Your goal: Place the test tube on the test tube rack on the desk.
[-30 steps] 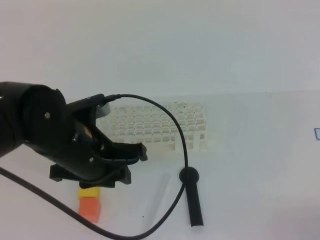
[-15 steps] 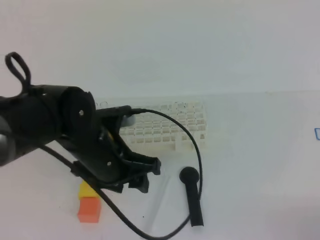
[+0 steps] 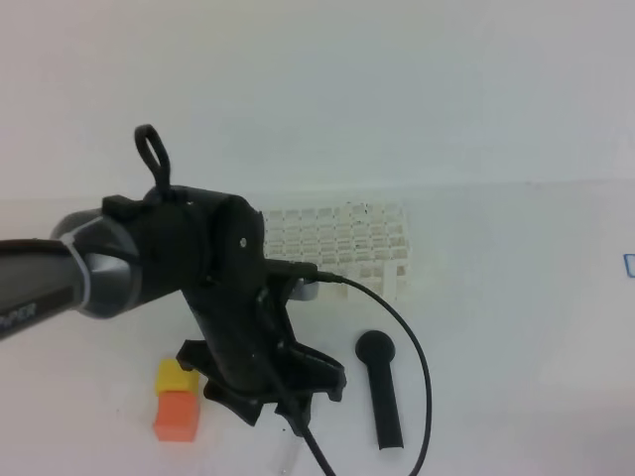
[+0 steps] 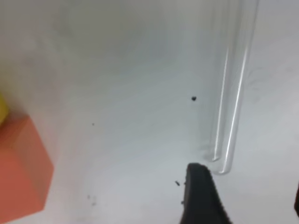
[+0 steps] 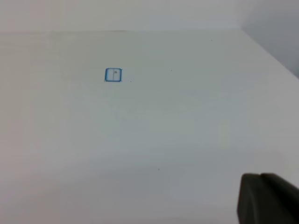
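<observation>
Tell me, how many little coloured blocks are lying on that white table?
2: an orange block near the desk's front left, and a yellow block touching it just behind. The black arm hides part of the surface, so another could be hidden.

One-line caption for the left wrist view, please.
Left claw hovers over the clear test tube lying on the white desk, an orange block at left.

I see the test tube rack [image 3: 342,248] at frame centre on the desk [image 3: 516,297]. Two blocks [image 3: 177,405] sit lower left, the stick [image 3: 382,387] lower right of centre.
</observation>
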### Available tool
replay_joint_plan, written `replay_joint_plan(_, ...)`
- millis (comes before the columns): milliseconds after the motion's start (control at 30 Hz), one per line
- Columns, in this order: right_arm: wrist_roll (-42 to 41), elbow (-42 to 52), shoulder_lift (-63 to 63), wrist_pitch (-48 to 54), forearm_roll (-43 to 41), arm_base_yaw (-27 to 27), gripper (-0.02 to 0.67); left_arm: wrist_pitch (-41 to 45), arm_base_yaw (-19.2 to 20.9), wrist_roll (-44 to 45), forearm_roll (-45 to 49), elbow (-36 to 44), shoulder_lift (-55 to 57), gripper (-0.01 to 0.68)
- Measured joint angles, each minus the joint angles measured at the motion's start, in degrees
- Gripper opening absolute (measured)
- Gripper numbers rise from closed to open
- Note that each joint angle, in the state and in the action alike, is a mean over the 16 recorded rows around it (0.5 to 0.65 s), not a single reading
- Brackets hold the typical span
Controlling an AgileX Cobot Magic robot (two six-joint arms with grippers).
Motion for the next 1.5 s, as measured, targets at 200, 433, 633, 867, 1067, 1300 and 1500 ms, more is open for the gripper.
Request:
replay_joint_plan(200, 0.0, 0.0, 0.0, 0.0, 0.0, 0.04, -0.001, -0.45, -2.7, -3.55, 2.85, -0.03, 2.67, 0.399)
replay_joint_plan(433, 0.0, 0.0, 0.0, 0.0, 0.0, 0.04, -0.001, -1.66, -4.55, -7.36, 5.65, -0.01, 5.61, 0.399)
replay_joint_plan(633, 0.0, 0.0, 0.0, 0.0, 0.0, 0.04, -0.001, -2.22, -4.75, -7.04, 6.67, -0.08, 8.19, 0.399)
replay_joint_plan(867, 0.0, 0.0, 0.0, 0.0, 0.0, 0.04, -0.001, -2.75, -4.75, -5.88, 6.41, -0.28, 10.14, 0.368)
replay_joint_plan(1067, 0.0, 0.0, 0.0, 0.0, 0.0, 0.04, -0.001, -2.3, -4.76, -5.5, 6.41, -0.41, 10.68, 0.263)
replay_joint_plan(1300, 0.0, 0.0, 0.0, 0.0, 0.0, 0.04, -0.001, -1.68, -4.75, -5.48, 6.21, -0.45, 10.72, 0.104)
replay_joint_plan(1500, 0.0, 0.0, 0.0, 0.0, 0.0, 0.04, -0.001, -2.27, -4.76, -5.48, 5.92, -0.37, 10.45, 0.023)
